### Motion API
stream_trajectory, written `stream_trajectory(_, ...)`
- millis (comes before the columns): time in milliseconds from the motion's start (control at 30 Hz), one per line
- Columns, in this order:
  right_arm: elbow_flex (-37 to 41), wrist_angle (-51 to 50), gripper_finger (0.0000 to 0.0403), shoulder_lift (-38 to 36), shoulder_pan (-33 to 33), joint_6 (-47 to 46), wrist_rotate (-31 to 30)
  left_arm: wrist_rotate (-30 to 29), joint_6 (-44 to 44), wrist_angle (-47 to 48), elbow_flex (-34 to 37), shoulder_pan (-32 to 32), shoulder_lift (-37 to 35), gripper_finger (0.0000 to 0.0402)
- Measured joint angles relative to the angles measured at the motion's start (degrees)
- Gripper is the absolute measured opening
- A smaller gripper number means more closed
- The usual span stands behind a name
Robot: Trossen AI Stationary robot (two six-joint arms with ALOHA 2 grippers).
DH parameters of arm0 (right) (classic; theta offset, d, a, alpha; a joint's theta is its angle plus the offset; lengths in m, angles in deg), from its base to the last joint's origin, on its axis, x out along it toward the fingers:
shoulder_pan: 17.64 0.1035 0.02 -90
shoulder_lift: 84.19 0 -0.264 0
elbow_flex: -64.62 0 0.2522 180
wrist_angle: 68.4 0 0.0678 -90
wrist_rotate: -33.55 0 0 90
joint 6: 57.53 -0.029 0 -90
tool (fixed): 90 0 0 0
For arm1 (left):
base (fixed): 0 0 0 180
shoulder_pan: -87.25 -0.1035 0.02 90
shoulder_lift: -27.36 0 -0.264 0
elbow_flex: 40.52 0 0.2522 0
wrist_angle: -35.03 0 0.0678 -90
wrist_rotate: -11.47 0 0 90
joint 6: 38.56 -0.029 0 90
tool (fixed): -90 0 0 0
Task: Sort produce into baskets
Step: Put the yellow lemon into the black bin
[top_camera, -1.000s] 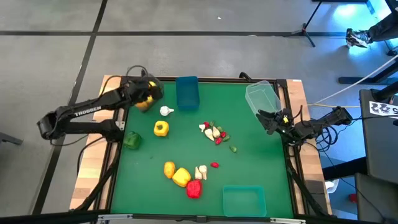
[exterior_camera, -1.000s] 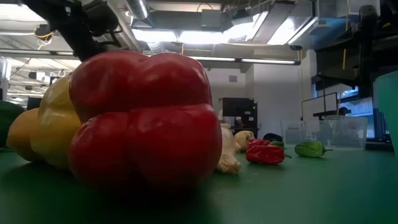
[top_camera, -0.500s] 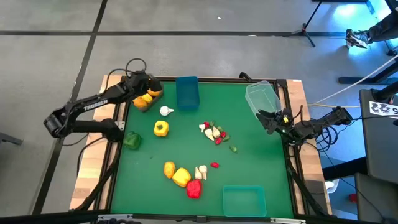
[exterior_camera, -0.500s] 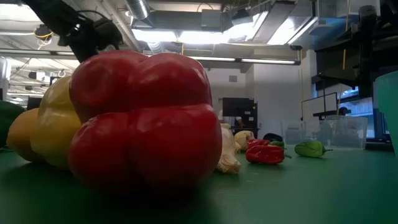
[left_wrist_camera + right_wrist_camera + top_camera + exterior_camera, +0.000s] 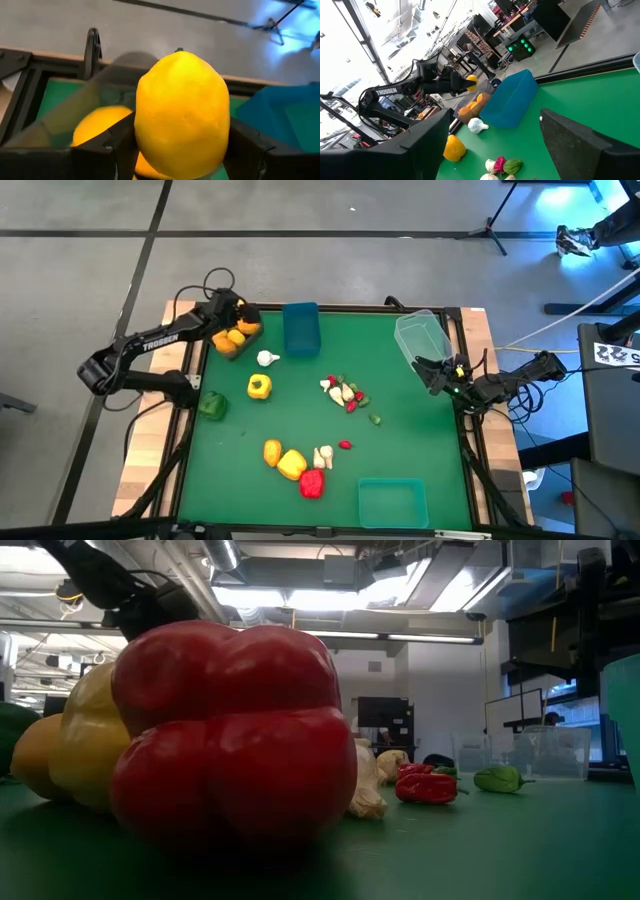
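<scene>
My left gripper (image 5: 236, 318) is shut on a yellow round fruit (image 5: 182, 115) above the dark grey basket (image 5: 232, 345) in the far left corner. That basket holds other yellow-orange fruits (image 5: 100, 127). My right gripper (image 5: 432, 370) waits open at the table's right edge, beside the clear basket (image 5: 420, 335). On the green mat lie a yellow pepper (image 5: 259, 387), a green pepper (image 5: 211, 406), a garlic piece (image 5: 267, 359), a heap of small pieces (image 5: 345, 393), and near the front an orange fruit (image 5: 272, 450), a yellow pepper (image 5: 291, 465) and a red pepper (image 5: 312, 483). My left gripper pinches the yellow fruit between its two fingers (image 5: 117, 147), one on each side of its lower half (image 5: 145, 145). The fingers slant down toward the table's far left corner. The fruit is lifted clear, above the fruits in the grey basket.
A blue basket (image 5: 300, 328) stands at the far edge next to the grey one. A teal basket (image 5: 392, 502) sits at the front right. A red bit (image 5: 345, 445) and a green bit (image 5: 375, 419) lie mid-table. The red pepper (image 5: 230, 730) fills the low view.
My left gripper has carried the yellow fruit toward the table's far left corner and a little down, still shut on it. It now hangs over the grey basket's far side. The right arm has kept still.
</scene>
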Motion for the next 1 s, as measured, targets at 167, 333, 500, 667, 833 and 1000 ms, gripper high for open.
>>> stream_trajectory(167,0.00,0.00,0.0303,0.00,-0.01,0.02,0.02,7.95,-1.71,-0.80,0.00,-1.77,0.00,0.0224)
stream_trajectory(333,0.00,-0.07,0.0303,0.00,-0.01,0.04,0.02,9.06,-0.44,-0.65,0.00,-1.99,0.00,0.0224)
stream_trajectory(500,-0.01,-0.09,0.0303,0.01,0.00,0.07,0.02,9.02,1.96,-0.66,0.00,-2.03,0.00,0.0224)
stream_trajectory(667,0.00,-0.09,0.0303,0.00,-0.01,0.07,0.02,8.88,0.40,-0.19,0.00,-2.05,0.00,0.0224)
stream_trajectory(833,-0.01,-0.09,0.0303,0.01,0.00,0.09,0.03,8.88,-1.57,-0.65,0.00,-2.05,0.00,0.0224)
stream_trajectory(1000,0.00,-0.09,0.0303,0.02,0.01,0.11,0.02,9.12,1.83,-0.08,0.00,-2.34,0.00,0.0224)
